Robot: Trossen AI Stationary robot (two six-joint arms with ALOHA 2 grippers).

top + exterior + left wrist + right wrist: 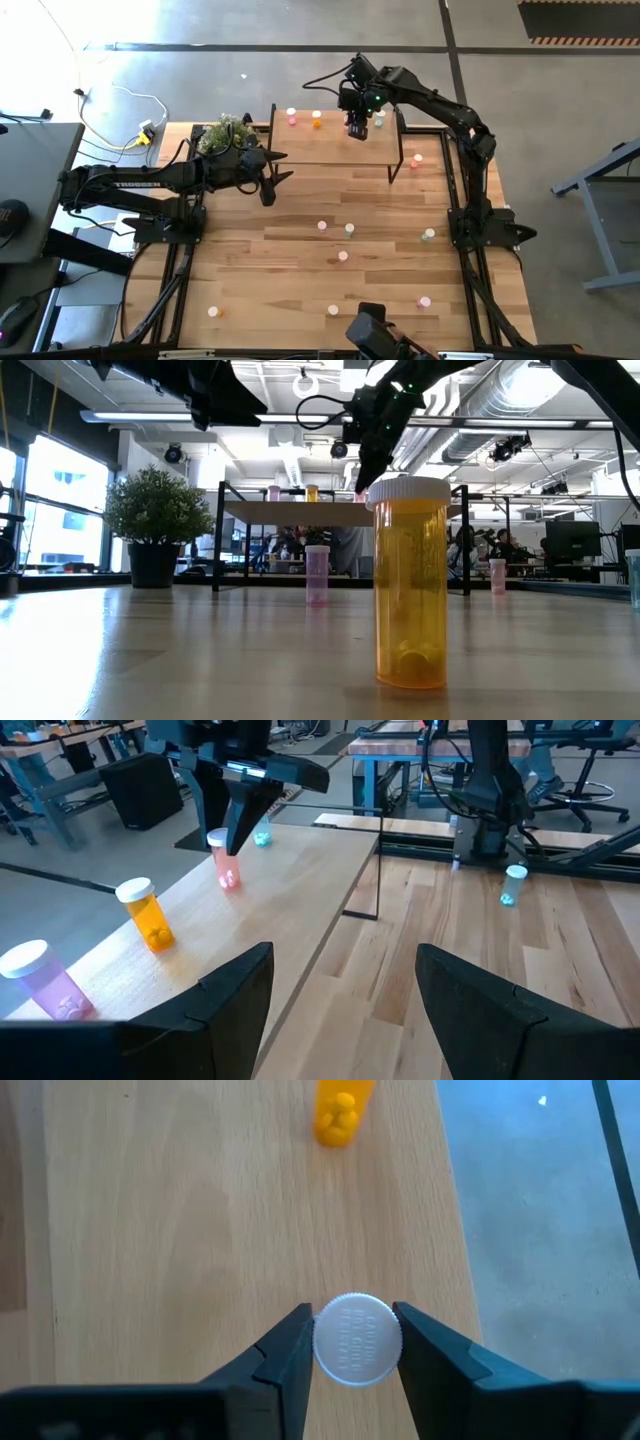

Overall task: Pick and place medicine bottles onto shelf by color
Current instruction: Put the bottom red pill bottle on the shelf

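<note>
The right gripper (352, 1342) pinches a red-pink bottle (228, 867) standing on the shelf (310, 148), beside the pink and orange ones. About nine bottles remain on the table (300, 280). The left gripper (345, 990) waits spread, near the shelf's left end.

Potted plant (224, 133) at the wood table's (300, 230) far left corner, yellow plug (145, 135) beyond.

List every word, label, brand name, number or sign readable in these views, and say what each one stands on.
"TROSSEN": pale lettering along the dark left arm, in the high view; small, only just legible.
White round bottle cap between the right gripper fingers: raised embossed rows of text, too blurred to read.
Translucent orange medicine bottle nearest the low view: no label visible.
Nothing else legible.
</note>
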